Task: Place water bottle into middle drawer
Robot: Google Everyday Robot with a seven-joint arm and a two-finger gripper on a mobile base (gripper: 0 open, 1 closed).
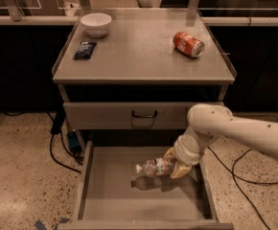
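The gripper (176, 164) is clamped on the base end of the water bottle (154, 166); the bottle hangs sideways just above the floor of the open middle drawer (105, 195); lower it until it nearly rests, then release gently, since it could roll.

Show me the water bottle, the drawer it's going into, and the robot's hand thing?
water bottle (153, 167), camera view: on its clear crinkled body.
middle drawer (108, 193), camera view: on its bare floor.
gripper (173, 163), camera view: midway between its fingers, which clasp the bottle's base above the drawer.
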